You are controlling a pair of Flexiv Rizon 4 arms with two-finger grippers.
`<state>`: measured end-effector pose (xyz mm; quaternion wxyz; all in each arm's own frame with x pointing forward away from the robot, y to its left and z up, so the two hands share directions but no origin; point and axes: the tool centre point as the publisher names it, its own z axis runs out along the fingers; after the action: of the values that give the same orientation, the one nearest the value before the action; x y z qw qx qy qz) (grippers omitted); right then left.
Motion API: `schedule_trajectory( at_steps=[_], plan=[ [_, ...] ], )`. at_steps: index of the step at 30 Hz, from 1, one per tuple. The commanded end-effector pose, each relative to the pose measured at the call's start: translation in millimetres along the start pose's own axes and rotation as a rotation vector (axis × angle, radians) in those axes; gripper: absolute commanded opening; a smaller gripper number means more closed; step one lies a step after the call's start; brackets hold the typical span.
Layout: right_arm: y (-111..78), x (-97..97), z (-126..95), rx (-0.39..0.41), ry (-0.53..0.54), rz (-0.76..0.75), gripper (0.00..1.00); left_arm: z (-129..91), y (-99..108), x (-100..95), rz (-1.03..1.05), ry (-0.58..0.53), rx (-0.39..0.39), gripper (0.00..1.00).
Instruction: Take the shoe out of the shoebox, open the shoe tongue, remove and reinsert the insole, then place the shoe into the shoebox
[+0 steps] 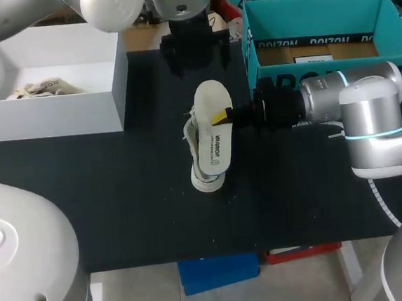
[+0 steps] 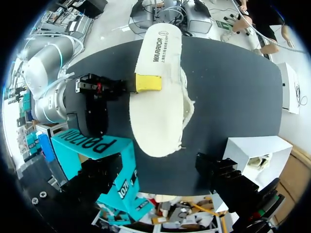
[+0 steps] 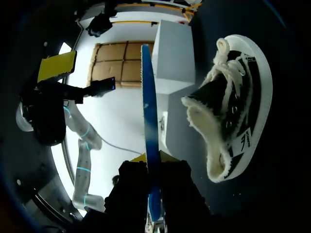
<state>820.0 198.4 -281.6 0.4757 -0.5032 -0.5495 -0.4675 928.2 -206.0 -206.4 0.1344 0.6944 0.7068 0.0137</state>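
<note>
Pinching end effector (right): my right end effector [image 1: 227, 116] [image 3: 154, 162] is reaching in from the right side and is closing narrowly on the insole, one yellow-tipped finger [image 2: 147, 83] pressing on the pale printed face and the other sitting behind it.
Insole: the insole [image 1: 215, 131] [image 2: 160, 111] [image 3: 148, 97] is hanging out of the shoe, gripped at one long edge; from the right wrist it is showing edge-on, with its blue underside running straight between the fingers.
Shoe: the shoe [image 1: 196, 158] [image 3: 233, 111] is lying near the middle of the counter [image 1: 121, 200], outside both boxes, just beside and partly under the insole. Its fleecy-lined opening is gaping toward the right end effector and its laces are hanging loose. Whether it is touching the insole cannot be told.
Left end effector: my left end effector [image 1: 193, 49] [image 2: 165, 177] is hovering above the far part of the counter, beyond the shoe, fingers spread wide and gripping nothing.
White box: the white box [image 1: 114, 80] is sitting at the far left, with crumpled paper [image 1: 41, 88] lying inside.
Shoebox: the teal shoebox [image 1: 313, 10] is standing open at the far right, behind the right arm.
</note>
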Motion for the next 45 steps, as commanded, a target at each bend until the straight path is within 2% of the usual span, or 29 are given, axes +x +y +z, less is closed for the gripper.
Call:
schedule_trajectory(
  at_steps=[1, 7, 24, 32, 33, 38, 40, 42, 45],
  plan=[
    [-1.4, 0.3, 0, -0.005, -0.001, 0.000, 0.00, 0, 1, -2.7, 0.004, 0.010, 0.000, 1.00],
    [-1.4, 0.3, 0, -0.005, -0.001, 0.000, 0.00, -12, -18, -5.5, 0.011, -0.009, -0.006, 1.00],
    [-1.4, 0.3, 0, -0.005, -0.001, 0.000, 0.00, -25, -125, 9.2, 0.015, -0.008, 0.042, 1.00],
    [-1.4, 0.3, 0, -0.005, -0.001, 0.000, 0.00, -25, -158, 21.3, -0.014, -0.021, 0.071, 1.00],
    [-1.4, 0.3, 0, -0.005, -0.001, 0.000, 0.00, -25, -160, 23.2, -0.021, -0.041, 0.073, 1.00],
    [-1.4, 0.3, 0, -0.005, -0.001, 0.000, 0.00, -33, -169, 30.5, 0.002, -0.308, 0.110, 1.00],
    [-1.4, 0.3, 0, -0.005, -0.001, 0.000, 0.00, -34, -169, 35.1, -0.029, -0.377, 0.115, 1.00],
    [-1.4, 0.3, 0, -0.005, -0.001, 0.000, 0.00, -36, -168, 42.2, -0.063, -0.530, 0.159, 1.00],
    [-1.4, 0.3, 0, -0.005, -0.001, 0.000, 0.00, -34, -166, 51.8, -0.071, -0.671, 0.178, 1.00]
  ],
)
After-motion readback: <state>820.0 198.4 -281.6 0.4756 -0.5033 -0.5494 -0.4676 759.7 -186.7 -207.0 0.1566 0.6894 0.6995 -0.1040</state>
